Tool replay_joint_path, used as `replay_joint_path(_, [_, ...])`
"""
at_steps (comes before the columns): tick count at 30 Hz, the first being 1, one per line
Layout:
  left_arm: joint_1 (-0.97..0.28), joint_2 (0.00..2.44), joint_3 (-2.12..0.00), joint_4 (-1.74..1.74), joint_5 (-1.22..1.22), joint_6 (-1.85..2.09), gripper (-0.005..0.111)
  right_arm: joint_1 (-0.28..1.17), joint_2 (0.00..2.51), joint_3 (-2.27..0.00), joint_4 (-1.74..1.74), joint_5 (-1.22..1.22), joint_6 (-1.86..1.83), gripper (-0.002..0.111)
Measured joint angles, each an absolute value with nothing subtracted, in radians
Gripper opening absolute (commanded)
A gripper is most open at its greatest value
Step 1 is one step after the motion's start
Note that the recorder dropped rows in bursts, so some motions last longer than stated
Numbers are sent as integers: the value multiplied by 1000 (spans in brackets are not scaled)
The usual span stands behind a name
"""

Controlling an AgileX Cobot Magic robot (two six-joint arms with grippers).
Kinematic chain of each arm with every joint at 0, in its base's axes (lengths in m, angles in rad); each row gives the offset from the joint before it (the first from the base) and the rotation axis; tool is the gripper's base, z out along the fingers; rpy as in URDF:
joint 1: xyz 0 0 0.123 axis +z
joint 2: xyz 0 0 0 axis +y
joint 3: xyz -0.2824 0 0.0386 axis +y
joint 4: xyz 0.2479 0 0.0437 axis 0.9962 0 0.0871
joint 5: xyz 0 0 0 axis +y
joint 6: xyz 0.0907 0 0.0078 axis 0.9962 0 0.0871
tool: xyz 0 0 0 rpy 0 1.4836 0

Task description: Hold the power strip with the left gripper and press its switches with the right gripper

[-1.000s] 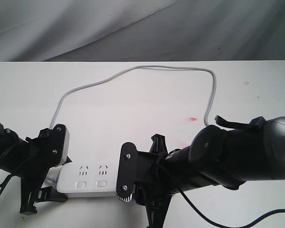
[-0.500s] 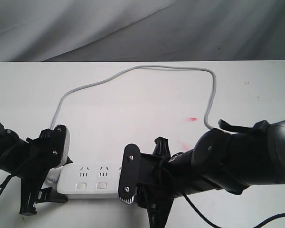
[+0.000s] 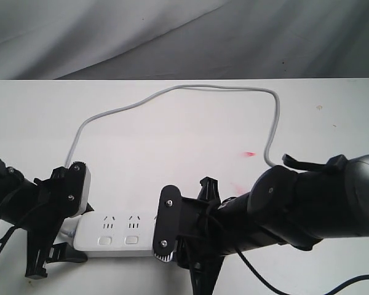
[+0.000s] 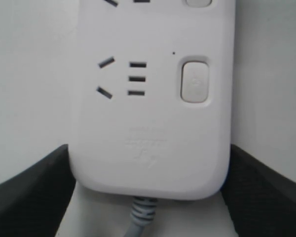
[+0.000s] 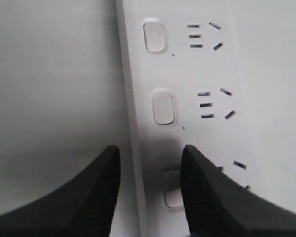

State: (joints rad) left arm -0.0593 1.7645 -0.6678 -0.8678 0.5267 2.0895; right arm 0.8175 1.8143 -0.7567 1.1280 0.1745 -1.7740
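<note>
**2 claws at work on a power strip**

The left claw (image 4: pixel 148 190) clasps the cord end of the white power strip (image 4: pixel 153 123), with 1 finger against each long side. The right claw (image 5: pixel 150 163) is parted and holds nothing. 1 of its fingers hangs over the table (image 3: pixel 332 123) and the other over the strip beside a switch (image 5: pixel 171 190); contact cannot be told. The left arm enters low from the left. The right arm reaches across the middle, its finger plate angled down. The grey cord (image 3: pixel 172 91) loops behind.

one finger (image 5: pixel 202 197) of the right gripper (image 5: pixel 149 155) is partly covering a switch (image 5: pixel 170 190); its arm is hiding the right end of the power strip (image 3: pixel 114 236) from the exterior view.
</note>
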Motion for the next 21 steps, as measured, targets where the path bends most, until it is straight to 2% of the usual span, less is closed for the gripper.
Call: replay_joint_path(21, [-59,1765,-668,-868,527,2089,54,818,1805,-757,1136,179,-1776,36])
